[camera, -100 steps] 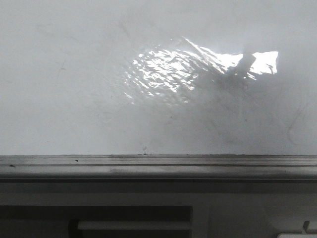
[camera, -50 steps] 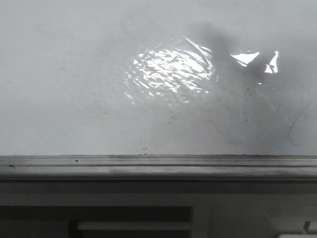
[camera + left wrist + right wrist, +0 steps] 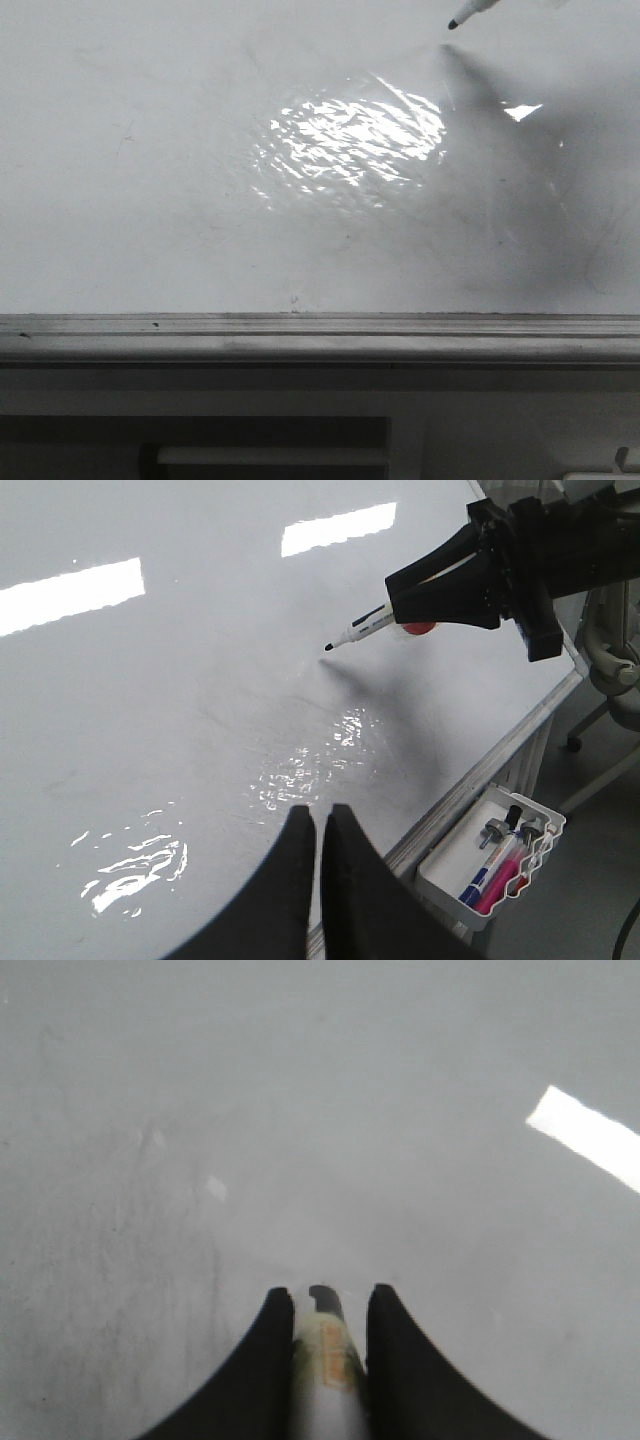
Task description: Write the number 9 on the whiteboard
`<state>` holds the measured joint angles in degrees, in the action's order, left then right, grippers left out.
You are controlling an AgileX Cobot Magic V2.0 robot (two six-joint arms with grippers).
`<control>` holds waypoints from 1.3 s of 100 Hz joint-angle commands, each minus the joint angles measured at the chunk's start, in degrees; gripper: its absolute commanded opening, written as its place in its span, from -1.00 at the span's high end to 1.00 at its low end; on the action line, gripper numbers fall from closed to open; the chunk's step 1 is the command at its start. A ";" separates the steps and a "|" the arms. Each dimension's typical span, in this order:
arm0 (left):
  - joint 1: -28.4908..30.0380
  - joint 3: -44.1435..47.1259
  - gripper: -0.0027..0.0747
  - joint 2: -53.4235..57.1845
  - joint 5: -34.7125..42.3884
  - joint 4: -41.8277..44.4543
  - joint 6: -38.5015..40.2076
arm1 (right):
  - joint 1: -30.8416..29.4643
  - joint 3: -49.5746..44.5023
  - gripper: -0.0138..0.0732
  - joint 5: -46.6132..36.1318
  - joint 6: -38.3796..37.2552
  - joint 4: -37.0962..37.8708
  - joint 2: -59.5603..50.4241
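The whiteboard (image 3: 150, 200) is glossy white with faint grey smudges, a bright glare patch and a grey metal rail (image 3: 320, 335) along its near edge. No black number 9 shows on it. My right gripper (image 3: 328, 1300) is shut on a white marker (image 3: 325, 1360); its black tip (image 3: 453, 24) enters the front view at the top right, just above the board surface. In the left wrist view the right gripper (image 3: 415, 590) holds the marker (image 3: 360, 628) tilted, tip near the board (image 3: 150, 700). My left gripper (image 3: 319, 815) is shut and empty over the board's near edge.
A white tray (image 3: 490, 855) hangs off the board's rail, holding a blue marker, a pink marker and a small knobbed tool. A red round spot (image 3: 418, 628) shows behind the marker. A chair base (image 3: 605, 680) stands beyond the board's corner.
The marker tip has come into the front view at the top right. Its shadow on the board has shifted up and now covers most of the right glare patch.
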<state>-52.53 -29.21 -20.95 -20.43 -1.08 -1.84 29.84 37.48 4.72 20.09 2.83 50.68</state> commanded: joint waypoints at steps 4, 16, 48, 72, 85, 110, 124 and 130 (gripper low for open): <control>0.00 -1.55 0.98 -0.38 4.84 -0.03 0.61 | -1.46 1.44 0.77 -4.72 0.38 0.38 0.39; 0.00 -1.55 0.98 -0.38 4.84 -0.03 0.61 | -1.71 1.44 0.77 -4.27 0.38 0.09 1.98; 0.00 -1.55 0.98 -0.38 4.73 -0.03 0.61 | -0.45 1.44 0.77 -1.09 0.38 -1.91 5.28; 0.00 -1.55 0.98 -0.38 4.61 -0.03 0.61 | 0.29 1.44 0.77 7.14 0.38 -1.67 4.91; 0.00 -1.55 0.98 -0.38 4.61 -0.03 0.61 | 0.00 2.14 0.77 4.81 0.38 -0.18 4.91; 0.00 -1.55 0.98 -0.38 4.61 -0.03 0.61 | -5.55 6.24 0.77 7.18 0.38 -0.15 4.91; 0.00 -1.55 0.98 -0.38 4.61 0.52 0.61 | -6.10 7.31 0.77 7.70 0.38 0.11 4.91; 0.00 -1.55 0.98 -0.38 4.61 1.08 0.61 | -6.00 7.31 0.77 8.49 0.38 -0.39 4.91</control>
<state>-52.53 -29.21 -20.95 -20.38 -0.58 -1.75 25.23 43.50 12.49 19.87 -0.30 55.22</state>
